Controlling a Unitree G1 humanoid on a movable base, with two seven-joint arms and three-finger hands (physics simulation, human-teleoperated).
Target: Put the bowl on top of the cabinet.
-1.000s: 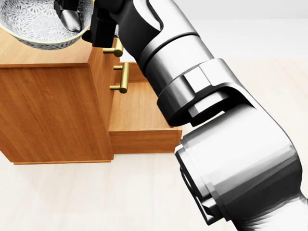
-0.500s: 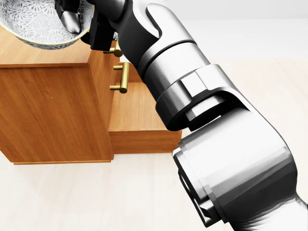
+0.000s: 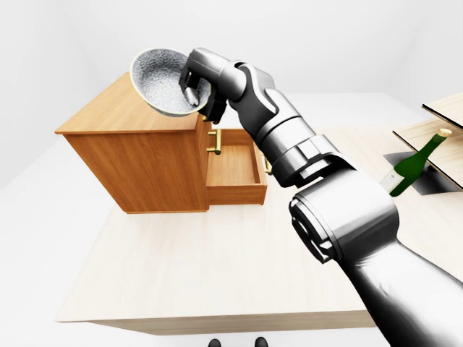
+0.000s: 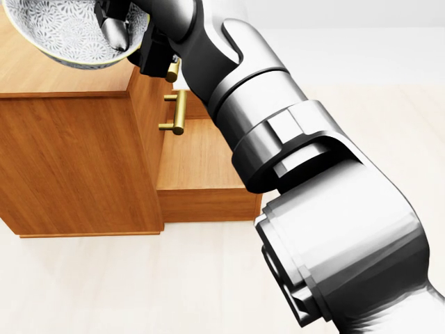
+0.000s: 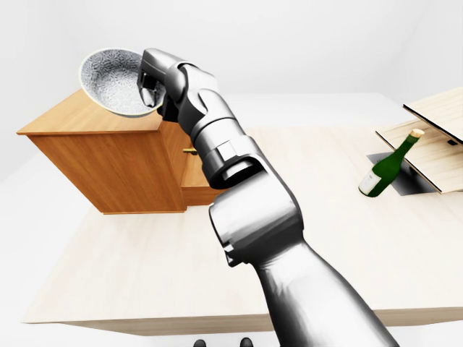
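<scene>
So the right hand [image 3: 197,81] has the grey speckle-patterned bowl [image 3: 160,79] pinched by its rim, one finger [image 4: 115,31] hooked inside and the rest wrapped round the outside; the left hand isn't showing anywhere. The bowl hangs in the air over the right end of the orange-brown wooden cabinet [image 3: 137,155], tipped hard so its mouth faces back toward the robot; as far as I can tell it isn't touching the top. I'd say we're at the placing step: bowl is up there, set-down not yet done. Next move, I reckon, needs the wrist to roll the bowl level and shift it a bit further toward the left of the left-eye view, so it's not perched near the edge above the pulled-out wooden drawer [image 3: 235,170]; then lower it until the base sits flat before the fingers spread. The cabinet stands on a pale wood surface [image 3: 181,267]; a green glass bottle [image 3: 411,168] leans well off to the right, no bother.
</scene>
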